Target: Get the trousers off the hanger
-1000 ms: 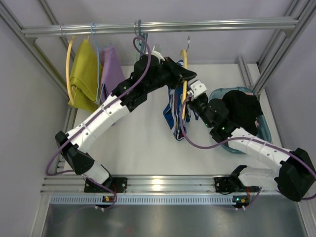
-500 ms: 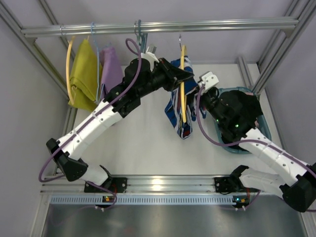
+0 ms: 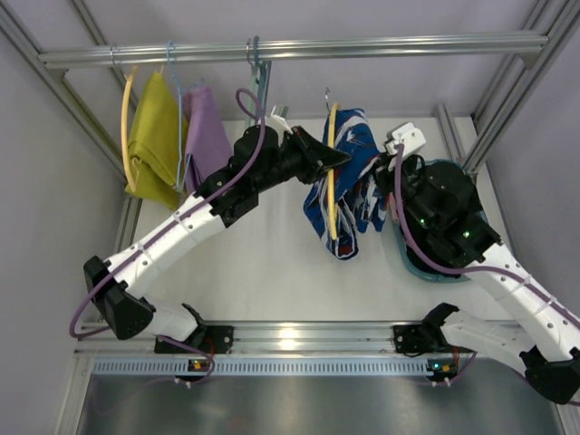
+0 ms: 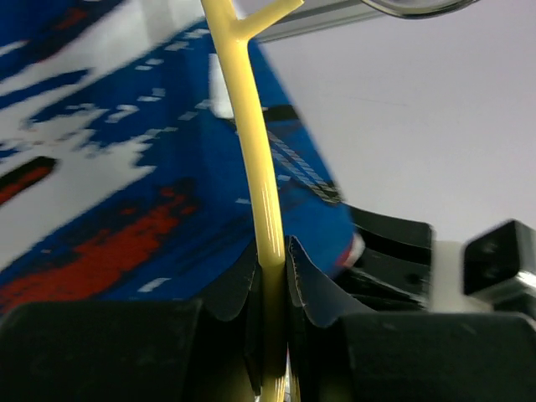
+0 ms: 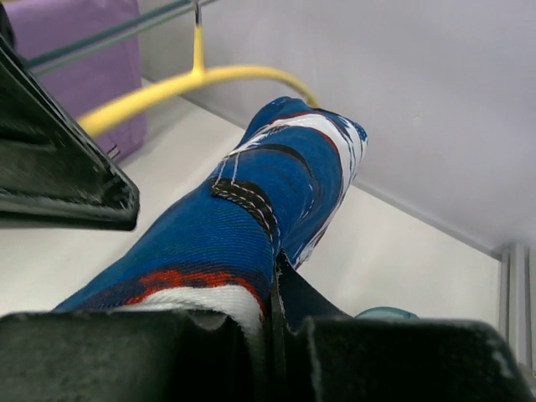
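- Compare the top view with half a second ago: your right arm has swung toward 2 o'clock, and the trousers [image 3: 358,136] now spread wider on that side of the hanger [image 3: 331,208].
- The hanger itself has shifted a little lower. Its silver hook [image 3: 327,93] hangs just below the rail [image 3: 408,43], and I cannot tell whether the two touch.
- The bench [image 3: 263,263] is plain white, boxed in by aluminium framing and pale walls.
- At 11 o'clock a mustard garment [image 3: 154,136] and a purple garment [image 3: 207,127] hang side by side from the rail, with a teal-grey hanger [image 3: 258,63] just to their right.
- A teal basket [image 3: 412,267] sits at 3 o'clock, mostly hidden under your right arm.
- Your left pincer [image 4: 270,268] is clamped tight on the hanger's yellow bar, coming in from the hanger's 9 o'clock.
- Your right pincer [image 5: 275,293] is pinched onto a fold of the trousers at the hanger's 3 o'clock.
- The trousers are draped over the hanger between the two pincers, above the bench at about 1 o'clock.
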`<state>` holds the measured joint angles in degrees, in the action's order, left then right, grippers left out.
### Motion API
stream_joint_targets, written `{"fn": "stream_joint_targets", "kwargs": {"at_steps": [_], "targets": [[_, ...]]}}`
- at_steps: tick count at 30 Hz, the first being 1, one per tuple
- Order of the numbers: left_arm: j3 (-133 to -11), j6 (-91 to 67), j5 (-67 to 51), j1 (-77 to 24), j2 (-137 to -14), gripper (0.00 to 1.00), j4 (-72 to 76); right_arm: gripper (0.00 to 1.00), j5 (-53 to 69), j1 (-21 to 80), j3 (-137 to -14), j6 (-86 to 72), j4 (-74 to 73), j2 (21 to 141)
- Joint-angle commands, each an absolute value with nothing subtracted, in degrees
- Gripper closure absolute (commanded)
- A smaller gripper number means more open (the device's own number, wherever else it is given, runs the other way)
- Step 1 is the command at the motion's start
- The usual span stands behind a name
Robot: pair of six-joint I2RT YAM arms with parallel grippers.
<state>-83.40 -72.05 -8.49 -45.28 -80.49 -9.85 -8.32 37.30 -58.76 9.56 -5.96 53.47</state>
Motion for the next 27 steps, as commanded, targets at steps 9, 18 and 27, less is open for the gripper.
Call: {"fn": "stream_joint_targets", "kwargs": {"at_steps": [9,18,27], "targets": [[-79.71,-69.96,-5.97,-43.86,-79.19,1.0,-7.91,1.0,-8.61,35.77,-69.35,7.72,3.34,48.25],[-85.86,-67.68,-13.8,-43.95,-78.58,1.0,-4.92,1.0,-14.68,35.16,-61.08,13.1,5.71,46.41],[-79.72,-66.18,-13.62,-43.95,-75.15,1.0,-4.92,1.0,-15.03,30.85,-70.04,12.21,4.13,48.78]]}}
